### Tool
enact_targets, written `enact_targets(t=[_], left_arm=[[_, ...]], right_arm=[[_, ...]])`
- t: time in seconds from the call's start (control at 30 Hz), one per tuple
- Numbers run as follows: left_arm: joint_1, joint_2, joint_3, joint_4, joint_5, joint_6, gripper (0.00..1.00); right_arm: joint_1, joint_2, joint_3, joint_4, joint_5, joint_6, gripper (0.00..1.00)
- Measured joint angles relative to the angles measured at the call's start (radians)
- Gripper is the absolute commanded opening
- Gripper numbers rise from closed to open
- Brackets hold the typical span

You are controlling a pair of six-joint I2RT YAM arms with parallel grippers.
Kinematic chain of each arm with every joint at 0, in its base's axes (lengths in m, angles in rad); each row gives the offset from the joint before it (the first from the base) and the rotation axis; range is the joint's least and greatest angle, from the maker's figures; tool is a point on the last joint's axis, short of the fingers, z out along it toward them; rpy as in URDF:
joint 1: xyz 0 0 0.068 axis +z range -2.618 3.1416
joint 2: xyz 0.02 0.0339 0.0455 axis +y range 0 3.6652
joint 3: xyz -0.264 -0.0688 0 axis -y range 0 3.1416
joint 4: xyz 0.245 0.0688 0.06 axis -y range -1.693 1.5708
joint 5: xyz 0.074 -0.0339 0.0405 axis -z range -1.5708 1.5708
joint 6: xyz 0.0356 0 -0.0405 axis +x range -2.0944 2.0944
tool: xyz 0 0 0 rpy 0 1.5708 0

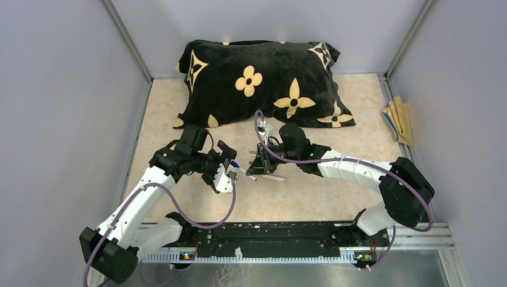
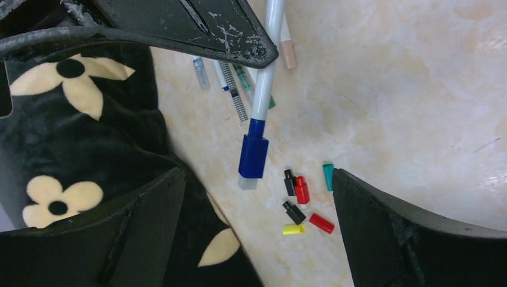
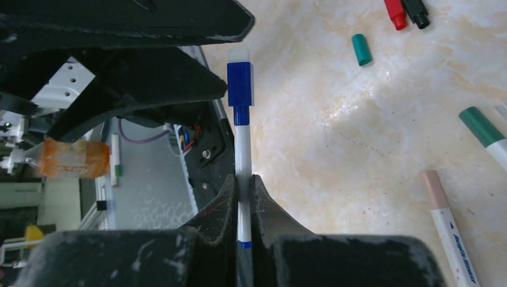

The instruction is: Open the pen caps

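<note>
My right gripper [image 3: 242,182] pinches the slim white-barrelled pen [image 3: 241,140]; my left gripper [image 2: 257,176] gapes wide around its blue plastic cap [image 2: 253,156] (apparently not touching).

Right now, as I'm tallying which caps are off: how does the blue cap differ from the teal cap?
The blue cap sits on the end of its pen, which the right end effector clamps by the barrel. The teal cap lies loose on the table, on no pen. The blue cap looks blocky and square-edged, while the teal cap is rounded. Both are short plastic caps.
</note>
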Motion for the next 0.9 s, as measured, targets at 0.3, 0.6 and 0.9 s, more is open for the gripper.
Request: enact_targets(t=[0.3, 0.6, 0.9], left_arm=[[-0.072, 0.043, 0.000, 0.044, -0.132, 0.055, 0.64], [-0.099, 0.044, -0.012, 0.057, -0.173, 0.062, 0.18], [-0.102, 0.032, -0.038, 0.089, -0.206, 0.034, 0.00]], right_arm=[[-0.017, 0.044, 0.032, 0.007, -0.086, 0.033, 0.00], [-0.026, 0.072, 0.037, 0.050, -0.114, 0.079, 0.00], [-0.030, 0.092, 0.037, 0.081, -0.103, 0.121, 0.33]])
